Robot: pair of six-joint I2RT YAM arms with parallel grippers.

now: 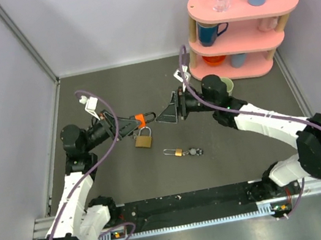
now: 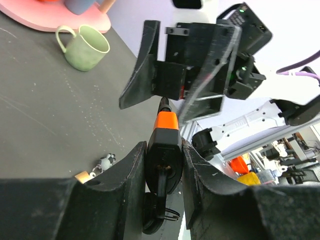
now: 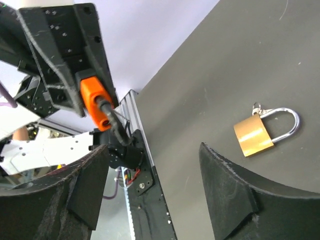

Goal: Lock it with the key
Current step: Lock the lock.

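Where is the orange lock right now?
In the top view the orange lock sits left of centre, pinched in the left gripper, right by the big brass padlock and facing the open right gripper.

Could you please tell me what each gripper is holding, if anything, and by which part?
The left gripper clamps the orange-and-black padlock by its black body, orange end sticking out. The right gripper is open and holds nothing.
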